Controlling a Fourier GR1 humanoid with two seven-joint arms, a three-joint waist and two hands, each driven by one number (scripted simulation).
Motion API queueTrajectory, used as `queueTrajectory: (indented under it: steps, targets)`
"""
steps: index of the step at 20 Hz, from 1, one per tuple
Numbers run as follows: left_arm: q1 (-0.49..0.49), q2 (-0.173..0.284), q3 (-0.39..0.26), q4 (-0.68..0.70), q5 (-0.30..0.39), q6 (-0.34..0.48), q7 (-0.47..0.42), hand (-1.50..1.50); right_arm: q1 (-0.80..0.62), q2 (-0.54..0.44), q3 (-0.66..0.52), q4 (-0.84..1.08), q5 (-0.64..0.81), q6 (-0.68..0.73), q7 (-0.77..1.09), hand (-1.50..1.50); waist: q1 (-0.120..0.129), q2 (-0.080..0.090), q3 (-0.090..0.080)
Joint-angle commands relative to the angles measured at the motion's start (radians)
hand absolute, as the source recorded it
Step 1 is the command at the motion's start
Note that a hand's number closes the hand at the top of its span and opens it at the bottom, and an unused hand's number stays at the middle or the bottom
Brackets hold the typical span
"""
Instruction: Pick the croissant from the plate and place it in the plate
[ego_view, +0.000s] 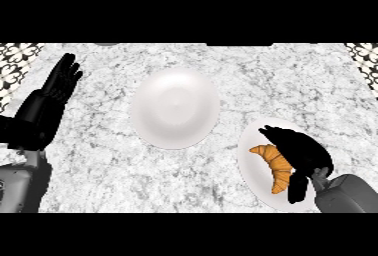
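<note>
Croissant (275, 163) lies on the near plate (255, 180), which sits just right of and nearer the robot than the empty plate (175, 108) w/ a strip of bare table (111, 165) between the two rims. Right hand (299, 152) hangs over the croissant's right side, fingers curved down along it, thumb down by its lower tip. Can't tell whether the fingers really close on the pastry or only cover it; no pinch shows, and it looks flat on the plate, not lifted. Left hand (52, 97) rests open, fingers up, well left of the empty plate, out of play.

Risks, as I judge them:
- Hand sits off-centre, over the croissant's right edge. If it closes there, the curved pastry may pivot or roll out towards the empty plate instead of coming up.
- Grip near one tip means it could swing or slip on the way across.
- Fingers pressing down could nudge the near plate or scrape its rim.
- Early release puts it on the table short of the empty plate.
</note>
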Motion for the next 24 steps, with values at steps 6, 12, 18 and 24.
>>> queueTrajectory:
  steps: [6, 12, 18, 24]
  targets:
    - [-0.022, -0.015, 0.017, -0.018, -0.028, -0.011, 0.025, 0.0, -0.02, 0.119, -0.02, 0.228, 0.139, -0.003, -0.122, -1.5, 0.004, 0.0, 0.0]
    - [-0.046, -0.006, 0.06, 0.058, -0.004, -0.055, -0.012, 0.0, -0.004, 0.202, 0.013, 0.326, 0.287, -0.082, -0.102, -1.5, 0.003, 0.002, 0.0]
    - [-0.044, 0.012, 0.073, -0.003, 0.013, -0.07, 0.041, 0.0, -0.034, 0.201, -0.053, 0.278, 0.315, -0.274, -0.244, 1.5, 0.004, 0.0, 0.001]
    - [0.054, 0.006, 0.111, 0.027, -0.032, -0.004, -0.011, 0.0, 0.31, 0.225, -0.282, 0.19, 0.324, -0.446, 0.274, 1.5, -0.161, -0.035, -0.005]
